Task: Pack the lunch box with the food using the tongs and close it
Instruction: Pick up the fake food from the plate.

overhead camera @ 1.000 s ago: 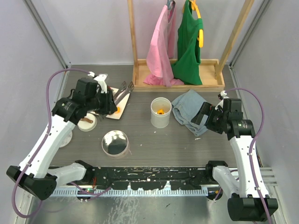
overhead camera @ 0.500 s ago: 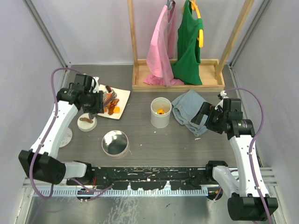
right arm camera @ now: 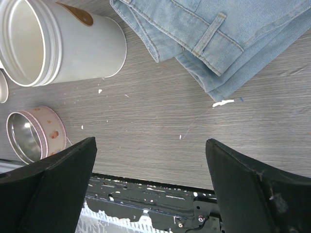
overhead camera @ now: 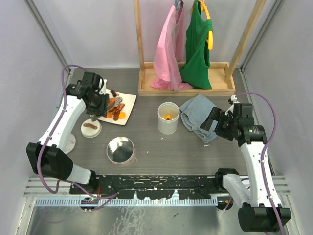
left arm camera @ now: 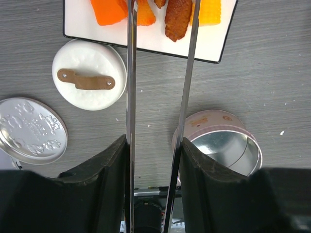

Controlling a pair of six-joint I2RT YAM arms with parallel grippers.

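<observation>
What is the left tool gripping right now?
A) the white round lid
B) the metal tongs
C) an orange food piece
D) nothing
B: in the left wrist view the tongs sit clamped in the left tool, their two arms reaching toward the plate.

Dark wood-grain bench. Laid directly on it: plate at left rear, white lid beside it, silver lid far left, open tin nearer front, upright canister centre, folded denim right, wooden rack at rear.
</observation>
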